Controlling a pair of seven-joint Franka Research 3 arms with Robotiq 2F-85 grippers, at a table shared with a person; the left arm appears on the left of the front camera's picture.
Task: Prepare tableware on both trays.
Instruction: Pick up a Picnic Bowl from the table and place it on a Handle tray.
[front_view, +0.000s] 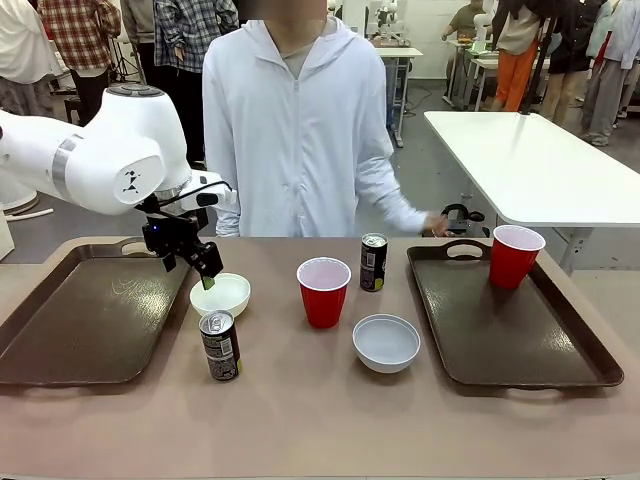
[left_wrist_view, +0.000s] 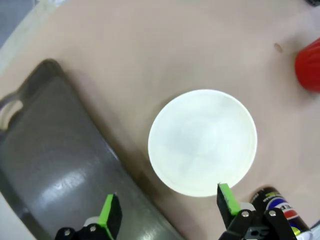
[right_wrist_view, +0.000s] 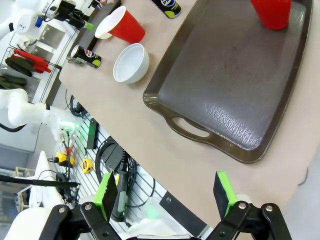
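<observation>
The left gripper (front_view: 208, 276), jaws wide, hangs over a small white bowl (front_view: 224, 295), covering part of its rim. The bowl sits on the tabletop (front_view: 300, 400) beside the left tray (front_view: 60, 320). The right gripper (right_wrist_view: 164, 194) has jaws wide and empty.

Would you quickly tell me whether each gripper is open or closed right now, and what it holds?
Left gripper: open, holding nothing, poised at the white bowl.
Right gripper: open, holding nothing.
</observation>
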